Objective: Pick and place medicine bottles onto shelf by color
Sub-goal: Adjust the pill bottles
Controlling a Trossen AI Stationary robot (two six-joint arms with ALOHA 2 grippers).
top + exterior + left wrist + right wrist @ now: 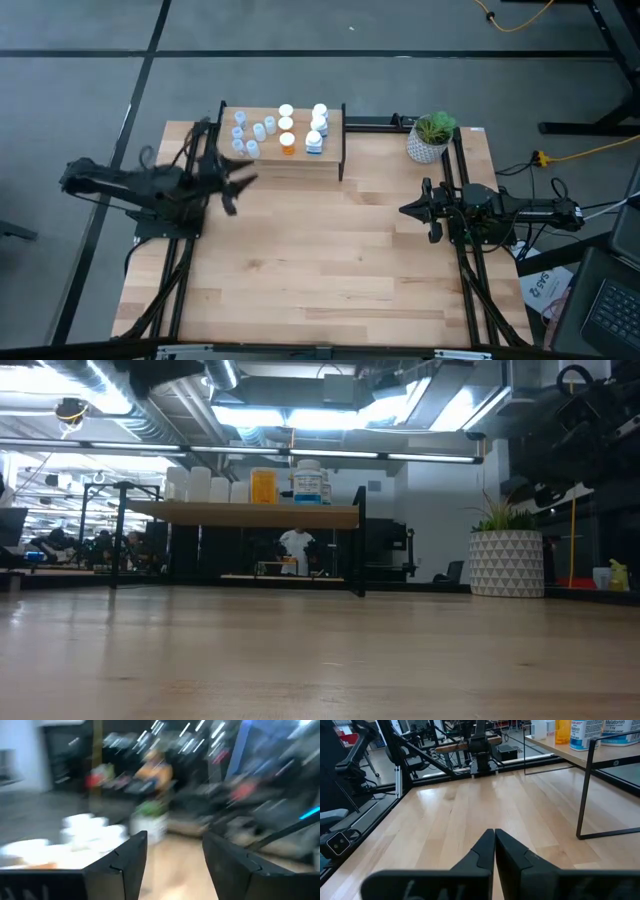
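At table rear, shelf [283,160]: stands on thin black legs, light wood top.
Medicine bottles [285,130]: all on the shelf top; pale-blue vials toward its left end, three orange bottles [288,145] near the middle, white ones toward the right.
Left gripper [238,187]: just beside the shelf's left front corner, above the table, jaws parted, nothing between them.
Right gripper [408,210]: at the table's right side, well apart from the shelf, jaws closed together, empty.
Potted plant [431,137]: right of the shelf, at the rear edge.

The left wrist view was blurred throughout. The white medicine bottles [600,732] were cut off by the right wrist view's edge.
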